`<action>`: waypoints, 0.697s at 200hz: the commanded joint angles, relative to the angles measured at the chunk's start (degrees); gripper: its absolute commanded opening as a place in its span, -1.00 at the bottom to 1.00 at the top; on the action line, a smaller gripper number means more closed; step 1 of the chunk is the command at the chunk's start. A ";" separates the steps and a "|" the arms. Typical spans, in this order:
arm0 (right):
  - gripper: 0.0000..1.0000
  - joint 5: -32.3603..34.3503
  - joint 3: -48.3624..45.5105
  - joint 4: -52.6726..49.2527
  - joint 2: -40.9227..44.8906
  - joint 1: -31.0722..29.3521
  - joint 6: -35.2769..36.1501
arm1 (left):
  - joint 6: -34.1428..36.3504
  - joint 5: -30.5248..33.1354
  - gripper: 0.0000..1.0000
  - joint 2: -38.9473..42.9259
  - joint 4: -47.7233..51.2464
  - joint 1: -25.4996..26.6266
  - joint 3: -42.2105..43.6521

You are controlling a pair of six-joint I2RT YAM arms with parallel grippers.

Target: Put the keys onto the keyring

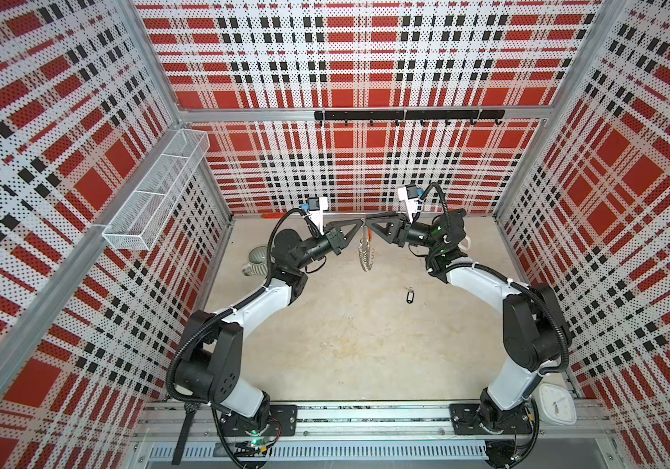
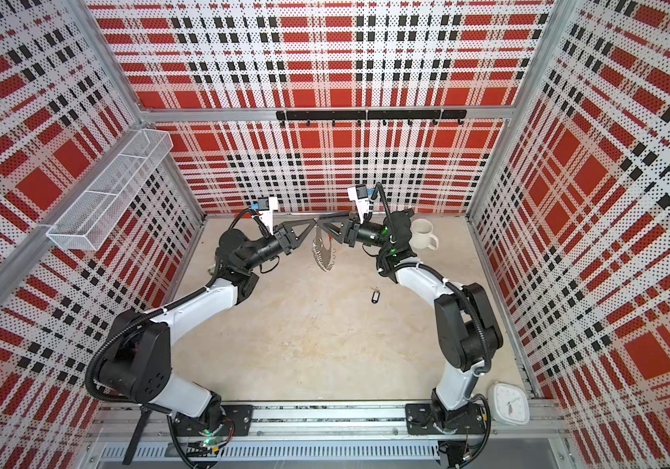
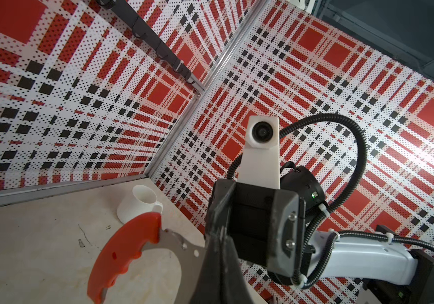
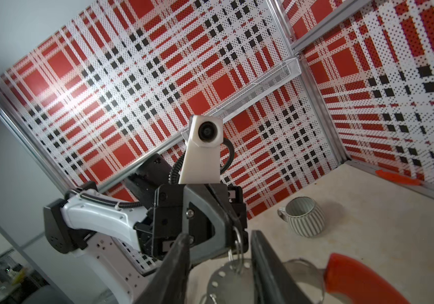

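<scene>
**Fig.** Two arms meet tip to tip over the rear ctr. of the table (image 1: 345,357), raised above its surface.

**L gripper** (image 1: 355,222): jaws pressed together, pinching a small wire loop at the top of the keyring (image 1: 365,253). The ring hangs straight down below the tips, w/ its red segment near the upper end. Whether its lower end touches the table cannot be told.

**R gripper** (image 1: 370,225): jaws spread. In the R wrist view its fingers (image 4: 271,271) stand either side of the ring's holed metal band. Contact w/ the band cannot be told.

**Keys** (image 1: 409,295): flat on the table, right of ctr., nearer the front than the keyring and well apart from it. They lie near the inner side of the R forearm.

**Edges:**
- Plaid perforated walls (image 1: 365,170) close the rear, L and R sides.
- A metal rail (image 1: 365,418) carrying both arm bases closes the front.
- Striped mug (image 1: 258,260): near the L wall, partly hidden behind the L arm.
- White mug (image 2: 422,234): rear R, just behind the R wrist.
- Clock (image 1: 556,404): front R corner, beside the R base.

**Open room:** a broad bare stretch of table runs btw. the arms, from under the keyring to the front rail, w/ only the keys on it. The wire basket (image 1: 154,191) on the L wall and the hook bar (image 1: 406,115) on the rear wall sit well above the table.
</scene>
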State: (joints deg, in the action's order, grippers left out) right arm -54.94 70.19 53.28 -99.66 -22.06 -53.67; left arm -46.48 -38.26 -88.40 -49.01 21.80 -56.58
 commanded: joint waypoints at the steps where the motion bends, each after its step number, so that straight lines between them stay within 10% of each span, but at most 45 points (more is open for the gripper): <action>1: 0.02 3.26 -2.96 -0.35 4.66 3.21 0.14 | 1.32 0.85 -1.00 2.53 1.15 0.17 -0.62; 67: -0.12 14.62 3.75 -47.58 11.58 4.62 27.90 | 1.30 -1.86 -1.00 3.32 1.64 0.64 -2.00; 116: -0.21 45.17 11.68 -68.46 12.26 1.46 36.83 | 4.51 -3.23 -1.00 3.76 5.47 1.03 -3.58; 139: -0.03 36.91 11.84 -67.06 12.46 1.57 38.04 | 9.79 -3.43 -1.00 3.69 13.24 1.20 -6.10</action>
State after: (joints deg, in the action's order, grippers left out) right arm -19.11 80.84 -7.86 -88.90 -20.34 -20.71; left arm -42.89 -40.45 -86.76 -42.11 22.44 -58.52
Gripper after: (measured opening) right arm 0.464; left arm 0.045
